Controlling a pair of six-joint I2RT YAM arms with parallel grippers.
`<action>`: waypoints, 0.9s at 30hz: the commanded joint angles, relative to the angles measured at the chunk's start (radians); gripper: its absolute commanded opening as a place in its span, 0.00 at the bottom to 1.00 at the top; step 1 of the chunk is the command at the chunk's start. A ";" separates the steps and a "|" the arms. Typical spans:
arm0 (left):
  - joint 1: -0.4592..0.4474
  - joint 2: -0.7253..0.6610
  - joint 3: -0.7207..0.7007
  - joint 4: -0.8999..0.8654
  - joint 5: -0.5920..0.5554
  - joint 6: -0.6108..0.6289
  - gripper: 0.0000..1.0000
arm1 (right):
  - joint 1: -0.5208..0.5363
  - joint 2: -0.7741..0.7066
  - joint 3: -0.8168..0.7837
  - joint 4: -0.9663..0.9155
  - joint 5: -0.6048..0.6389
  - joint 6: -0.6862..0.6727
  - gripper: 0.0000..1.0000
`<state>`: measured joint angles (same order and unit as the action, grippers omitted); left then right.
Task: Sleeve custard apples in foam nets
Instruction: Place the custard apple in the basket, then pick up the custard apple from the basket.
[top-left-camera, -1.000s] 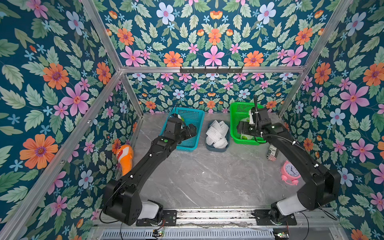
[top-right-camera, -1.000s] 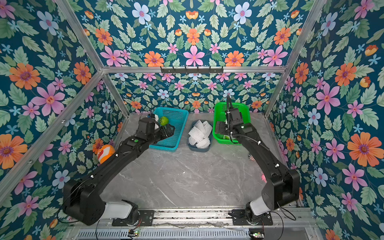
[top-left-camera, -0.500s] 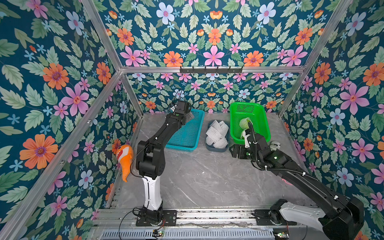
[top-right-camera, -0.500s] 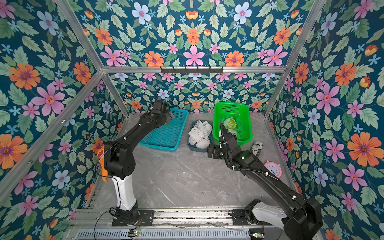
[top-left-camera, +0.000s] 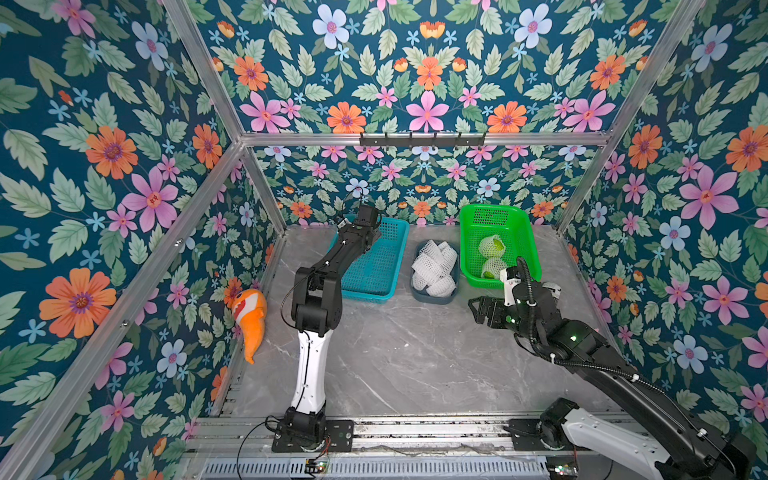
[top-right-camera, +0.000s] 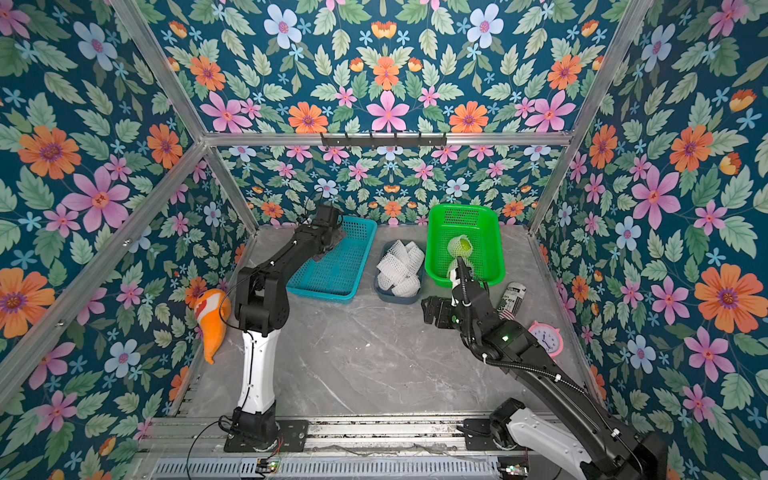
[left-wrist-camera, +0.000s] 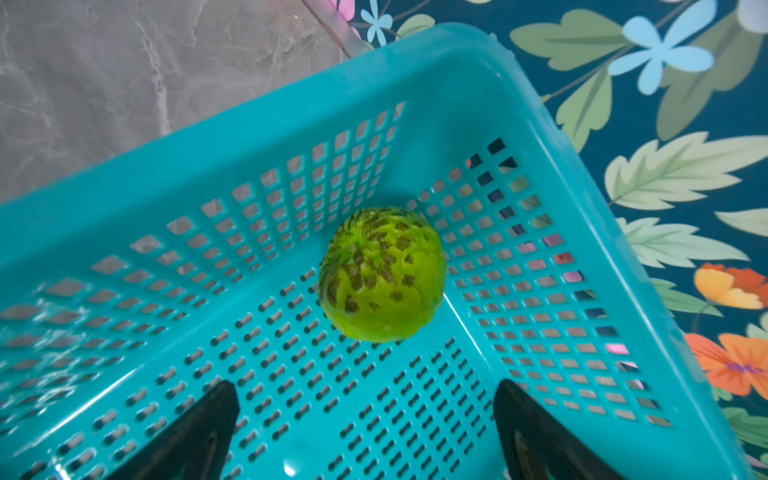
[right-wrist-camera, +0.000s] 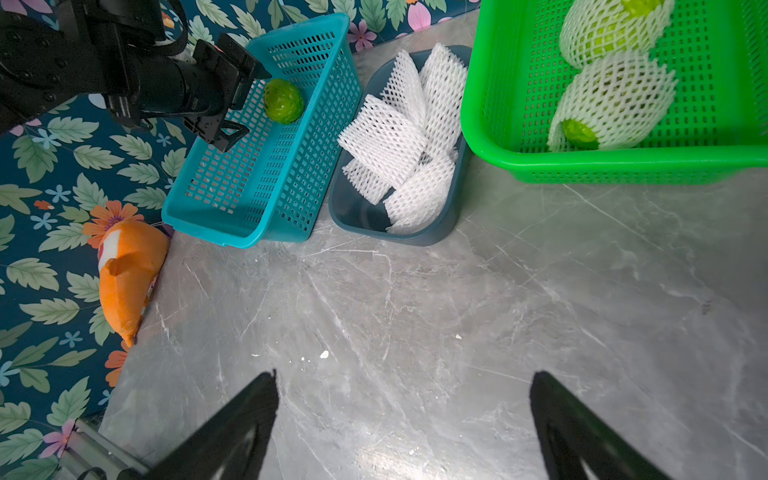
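Hovered left gripper (left-wrist-camera: 365, 386), jaws apart, over last bare bumpy green custard apple (left-wrist-camera: 381, 274), teal plastic basket's (left-wrist-camera: 249, 137) eleven o'clock; grasp due next.

I have my right gripper (right-wrist-camera: 404, 376) out of the green basket (top-left-camera: 492, 216), where it sat a second ago. It now hangs over the bare table (top-left-camera: 395, 353) in front, and two netted custard apples (top-left-camera: 491, 246) show behind it. My left arm (top-left-camera: 316, 299) now stands folded upright, with the left gripper (left-wrist-camera: 365, 384) moved to the teal basket's (top-left-camera: 374, 270) far corner.
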<state>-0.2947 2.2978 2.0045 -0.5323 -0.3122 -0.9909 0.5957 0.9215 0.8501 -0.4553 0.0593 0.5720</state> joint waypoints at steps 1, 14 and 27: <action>0.002 0.011 0.007 0.028 -0.033 -0.002 0.99 | 0.001 -0.021 -0.012 -0.002 0.009 0.020 0.95; 0.017 0.083 0.012 0.113 -0.024 -0.002 0.99 | 0.001 -0.096 0.019 -0.070 0.042 0.009 0.93; 0.033 0.128 0.010 0.156 0.005 0.014 0.91 | 0.001 -0.153 0.024 -0.086 0.008 0.025 0.91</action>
<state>-0.2657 2.4207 2.0144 -0.3889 -0.3122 -0.9871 0.5957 0.7799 0.8669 -0.5266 0.0769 0.5758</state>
